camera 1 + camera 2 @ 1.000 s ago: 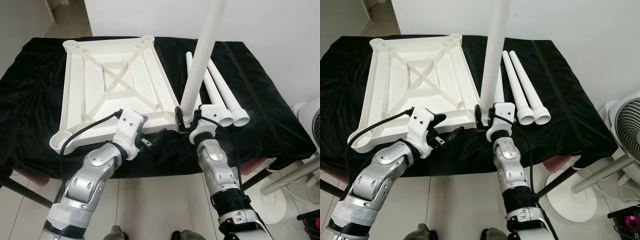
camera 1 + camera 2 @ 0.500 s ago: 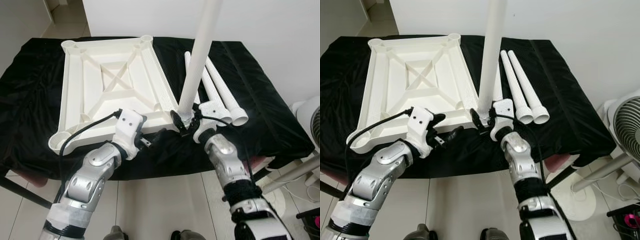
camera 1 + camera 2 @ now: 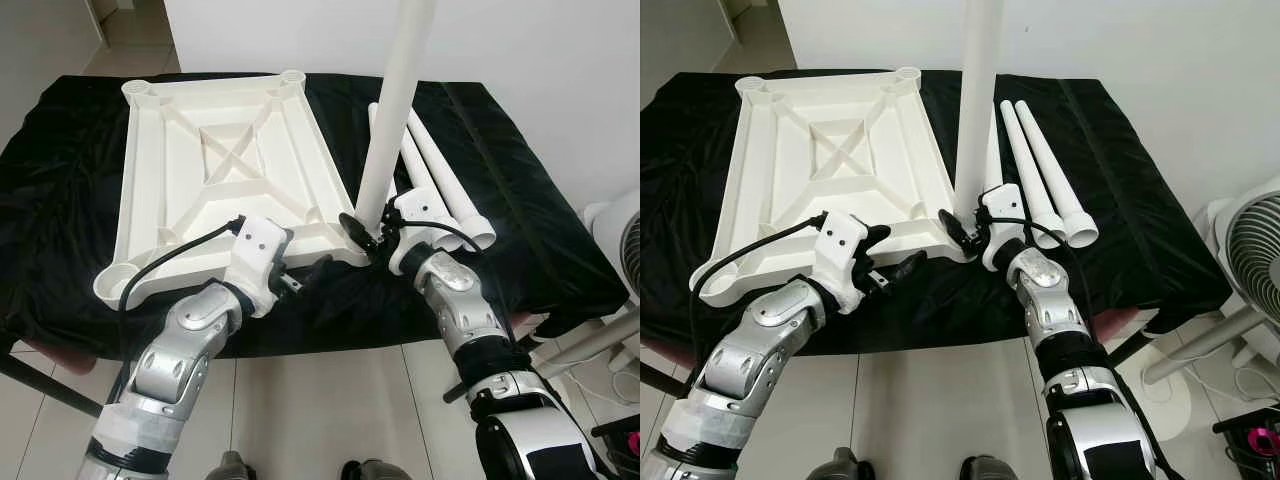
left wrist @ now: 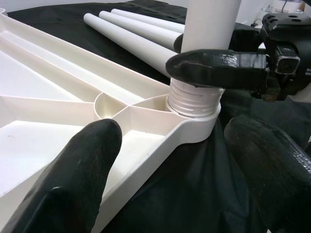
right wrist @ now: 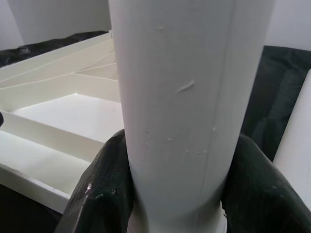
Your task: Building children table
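- No brand, label or writing can be read on any of the white plastic parts or on the arms.
- The right gripper [image 3: 362, 232] is closed around the upright table leg [image 3: 395, 110], its two black fingers [image 5: 104, 191] pressed against either side of the tube just above the ribbed, threaded foot.
- That foot sits in the round corner socket [image 4: 194, 114] of the tabletop [image 3: 215, 180], at the tabletop's near right corner; the leg stands nearly vertical and runs out of the top of the head views.
- The left gripper [image 3: 305, 278] hangs just off the tabletop's near edge, beside the same corner, with its fingers spread wide and nothing between them; one fingertip lies over the tabletop's rim in the wrist view, but I cannot tell whether it touches.
- The tabletop lies upside down, its ribbed underside and X-shaped brace facing up, with an open socket at each of the other three corners.
- Three spare legs [image 3: 1045, 185] lie side by side on the cloth to the right of the tabletop, wide ends toward the near edge, partly behind the upright leg.
- All of it rests on a black cloth [image 3: 70, 170] draped over a table; the tabletop takes the left half, the legs the right half.
- The floor [image 3: 320, 410] is pale tile, a white wall [image 3: 540, 50] rises behind the far edge, and a white standing fan [image 3: 1250, 255] is beyond the right end.
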